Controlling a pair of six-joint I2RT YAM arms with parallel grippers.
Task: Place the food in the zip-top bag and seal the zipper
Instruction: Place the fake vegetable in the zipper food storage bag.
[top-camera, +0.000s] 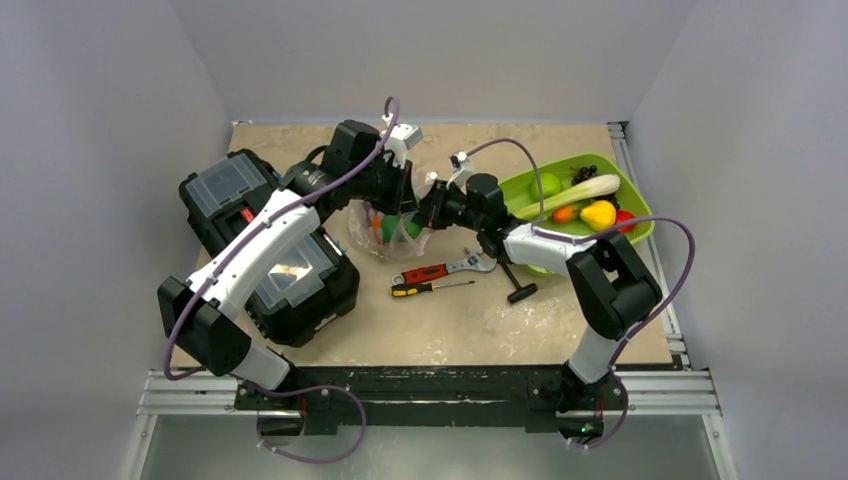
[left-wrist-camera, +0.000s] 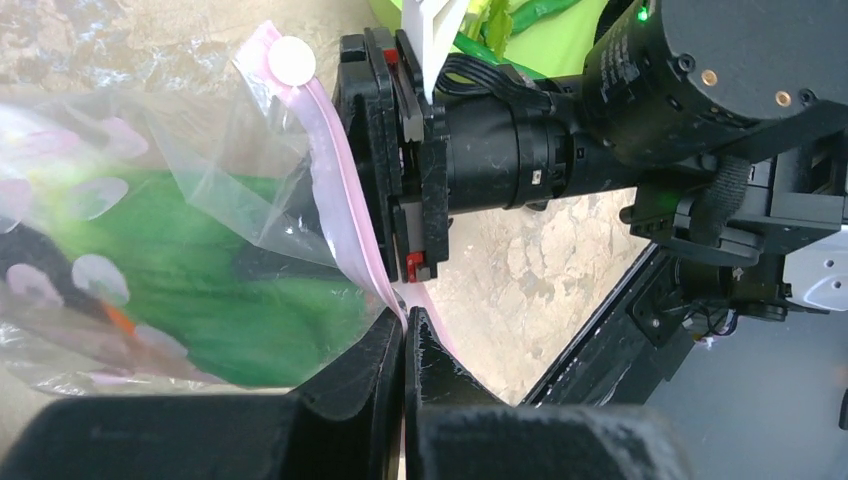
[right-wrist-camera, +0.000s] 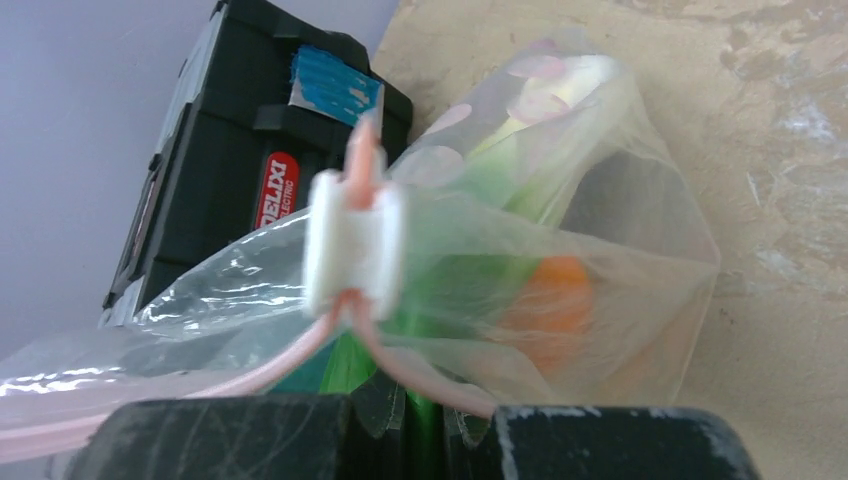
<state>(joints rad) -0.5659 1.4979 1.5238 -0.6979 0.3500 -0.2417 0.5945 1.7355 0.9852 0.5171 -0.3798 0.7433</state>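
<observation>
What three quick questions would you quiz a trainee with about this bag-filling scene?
1. True or false: toy food lies in the lime-green tray.
2. The left arm's jaws pinch: A the red-handled wrench, B the pink zipper, C the tray.
3. Which two colours show through the zip-top bag?
Key: 1 true; 2 B; 3 green and orange.
</observation>
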